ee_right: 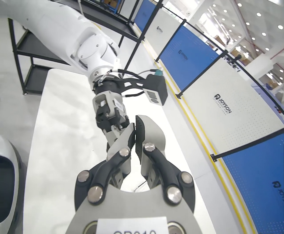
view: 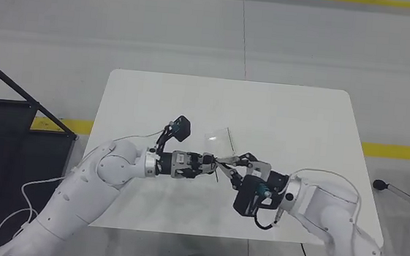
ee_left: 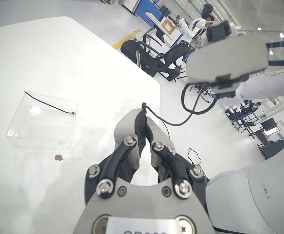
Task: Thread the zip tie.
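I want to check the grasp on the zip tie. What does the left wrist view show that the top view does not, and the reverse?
Left wrist view, not top view: the head of the zip tie sticking out of the shut jaws of the left gripper, a second zip tie lying in the clear tray, a brown scrap near it. Top view, not left wrist view: the far left corner of the table, the left arm's wrist camera. Both: table, tray, right gripper.

Lettering with a logo stands on the white partition panel and the blue panels. Small grey lettering marks an arm shell. A white label with cut-off black characters sits on the left gripper base, and a like label on the right gripper base.
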